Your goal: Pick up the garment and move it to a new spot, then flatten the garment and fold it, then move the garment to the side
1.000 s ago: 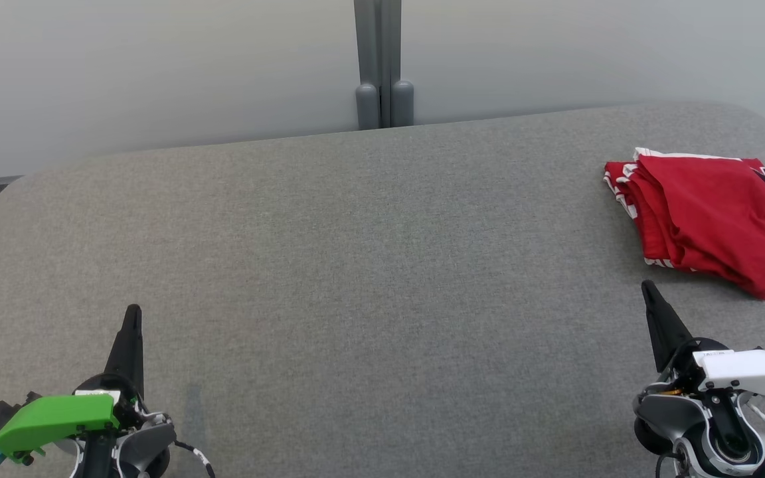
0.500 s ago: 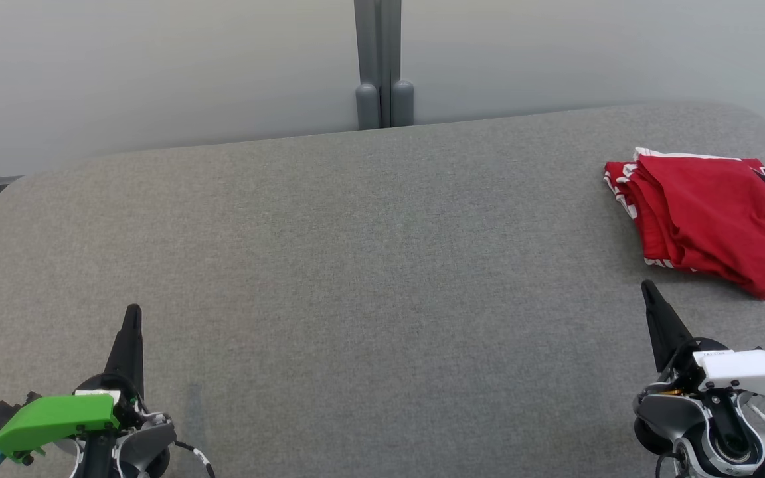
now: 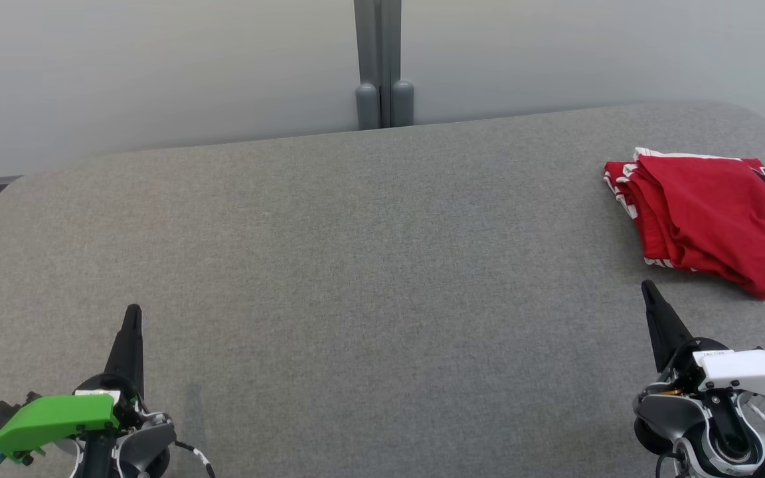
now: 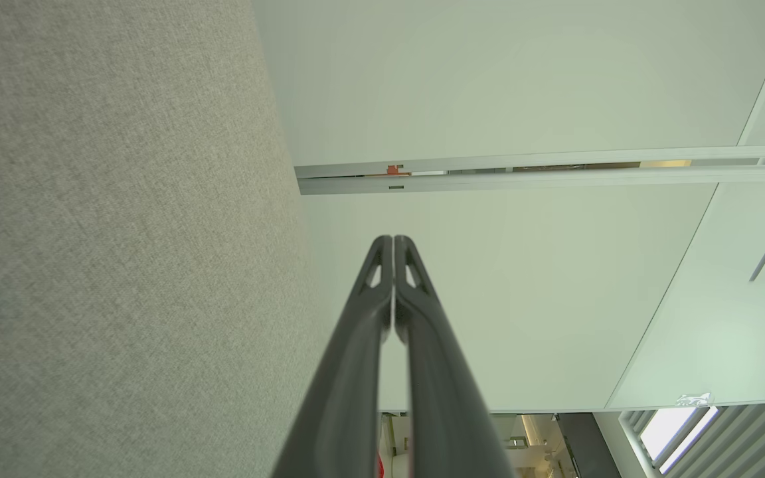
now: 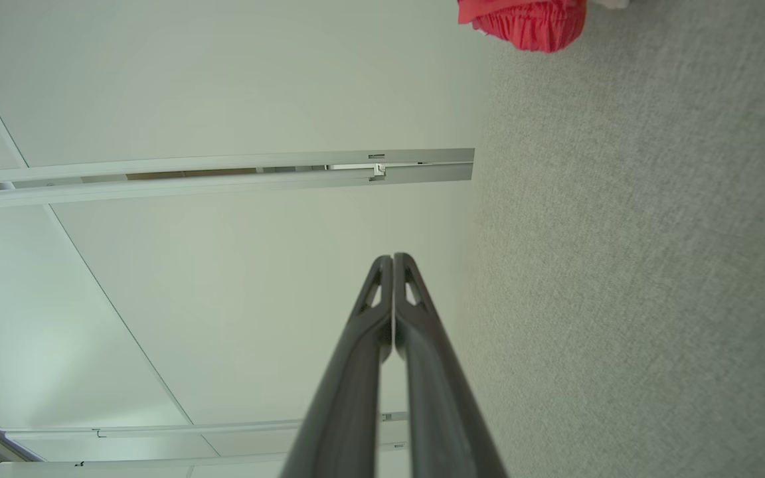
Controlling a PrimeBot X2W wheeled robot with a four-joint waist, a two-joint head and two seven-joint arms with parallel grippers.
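A red garment (image 3: pixel 708 216) with white trim and dark lettering lies folded at the far right of the grey table (image 3: pixel 356 265); its red edge (image 5: pixel 522 23) also shows at the top of the right wrist view. My left gripper (image 3: pixel 133 312) rests at the lower left, shut and empty, its fingertips pressed together (image 4: pixel 393 240). At the lower right my right gripper (image 3: pixel 648 287) is also shut with nothing in it (image 5: pixel 393 257), a short way in front of the garment and apart from it.
A pale wall with a grey vertical post (image 3: pixel 383 63) runs behind the table's rounded far edge. Bare grey cloth spreads between the two grippers and across the table's left and middle.
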